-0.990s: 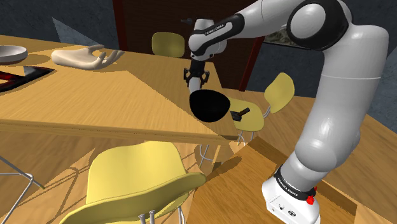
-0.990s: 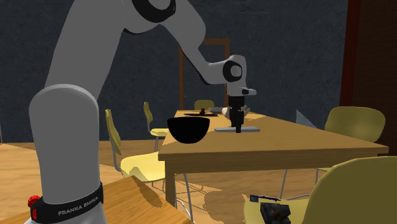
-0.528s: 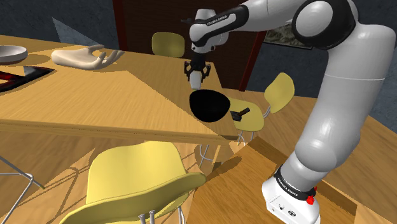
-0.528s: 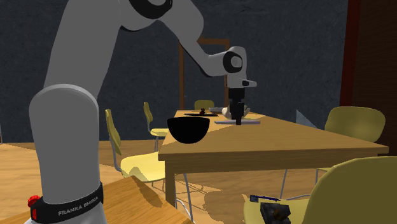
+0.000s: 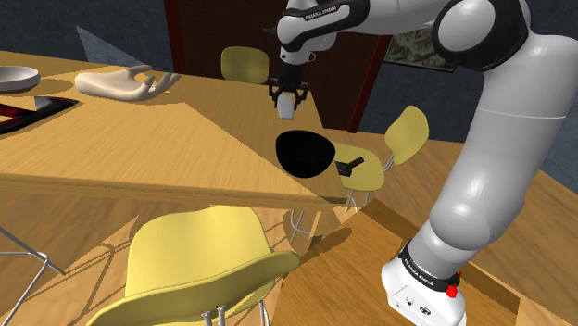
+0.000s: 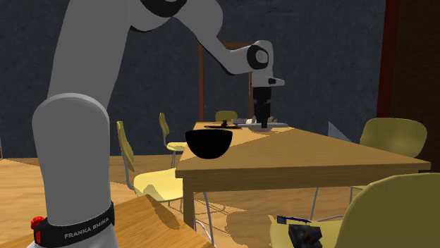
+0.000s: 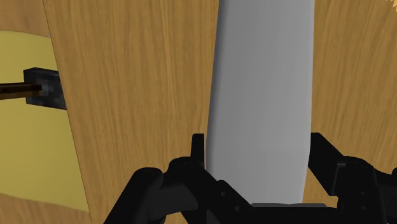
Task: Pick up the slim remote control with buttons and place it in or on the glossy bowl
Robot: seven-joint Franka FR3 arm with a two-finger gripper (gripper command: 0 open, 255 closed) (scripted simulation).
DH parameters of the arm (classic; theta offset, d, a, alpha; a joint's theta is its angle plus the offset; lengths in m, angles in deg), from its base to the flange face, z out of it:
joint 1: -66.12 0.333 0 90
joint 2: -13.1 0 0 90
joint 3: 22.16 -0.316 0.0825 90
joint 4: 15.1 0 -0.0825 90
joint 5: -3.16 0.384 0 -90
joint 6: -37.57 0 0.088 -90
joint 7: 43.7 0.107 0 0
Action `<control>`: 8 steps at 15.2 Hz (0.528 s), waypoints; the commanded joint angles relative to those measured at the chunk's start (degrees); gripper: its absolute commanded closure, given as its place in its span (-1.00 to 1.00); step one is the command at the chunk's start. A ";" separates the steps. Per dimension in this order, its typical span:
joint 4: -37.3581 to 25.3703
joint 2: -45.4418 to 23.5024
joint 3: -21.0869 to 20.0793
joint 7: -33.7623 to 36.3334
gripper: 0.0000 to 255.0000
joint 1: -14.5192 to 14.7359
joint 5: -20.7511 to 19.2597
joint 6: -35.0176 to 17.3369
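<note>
- One claw (image 5: 288,99), shoulder view: clamped on the slim grey remote (image 5: 291,110) and held clear above the surface (image 5: 167,139), near its far corner. The glossy black bowl (image 5: 305,153) stands empty at the surface's edge, just below and nearer the stand. Judged purpose of the height: to clear the bowl's rim on the carry across.
- Same view, surroundings: a wood-grain surface, a grey plate (image 5: 18,78) and a pale hand-shaped ornament (image 5: 120,83) well apart at the far left, and yellow chairs (image 5: 208,255) around it.
- Second exterior view: the claw hangs straight down with the remote crosswise at its tips, off the surface. The bowl is to this view's left, near but not touching. Behind are a dark blue-grey wall and a wooden frame (image 6: 202,77).
- Wrist view: the remote runs lengthwise between the two fingers, which press both its long sides in what I judge a balanced hold. Wood grain lies beneath. Past the surface's edge is a yellow seat carrying a small black object (image 7: 41,89).
</note>
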 commanded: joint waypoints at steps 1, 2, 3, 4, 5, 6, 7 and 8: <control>-1.20 0.28 0.03 -0.14 1.00 -0.08 0.04 1.48; -1.76 0.43 0.03 -0.15 1.00 -0.08 0.05 2.19; -2.34 0.57 0.03 -0.16 1.00 -0.08 0.06 2.91; -2.93 0.70 0.02 -0.17 1.00 -0.07 0.08 3.64; -3.54 0.82 0.02 -0.17 1.00 -0.07 0.09 4.37; -4.17 0.93 0.01 -0.18 1.00 -0.07 0.10 5.10; -4.81 1.02 0.01 -0.18 1.00 -0.07 0.11 5.84; -5.47 1.10 0.01 -0.19 1.00 -0.07 0.11 6.58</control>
